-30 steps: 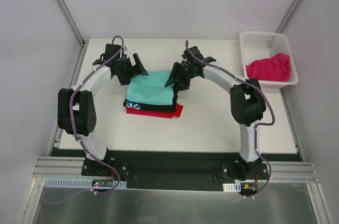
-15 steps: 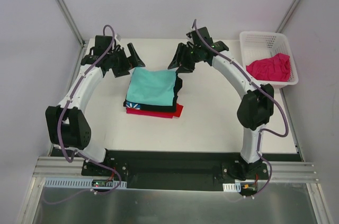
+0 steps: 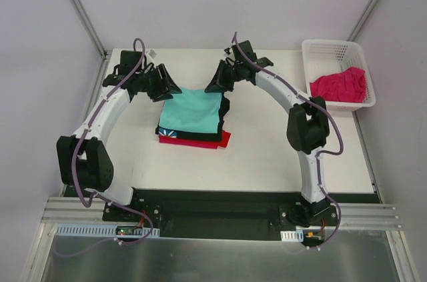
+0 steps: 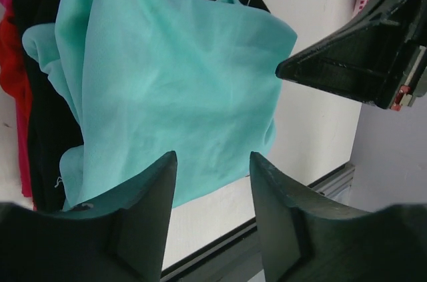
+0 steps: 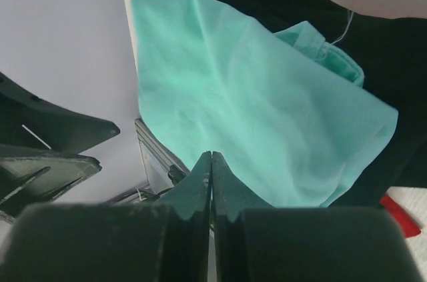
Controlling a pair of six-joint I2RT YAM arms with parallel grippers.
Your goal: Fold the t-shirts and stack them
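1. Stack. Three folded t-shirts lie stacked at mid-bench (image 3: 280, 149). The teal shirt (image 3: 192, 110) is on top, the black shirt (image 3: 189, 135) under it, and the red shirt (image 3: 208, 142) at the bottom. The black and red edges show along the near side of the stack. A blue-white mark is visible on the black shirt at the near left corner.

2. Remaining shirt. The pink shirt (image 3: 340, 87) lies crumpled in the white basket (image 3: 333, 47) at the far right corner of the bench, well apart from the stack.

3. Left claw (image 3: 172, 86). It is at the far left corner of the stack. The fingers (image 4: 150, 209) are spread. Through the gap between them, the left wrist view shows the teal shirt's edge and bare bench.

4. Right claw (image 3: 212, 85). It is at the far right corner of the stack. The fingers (image 5: 200, 185) are pressed together. In the right wrist view the tips point at the teal shirt's edge.

5. Spacing. The two claws face each other across the far edge of the teal shirt.
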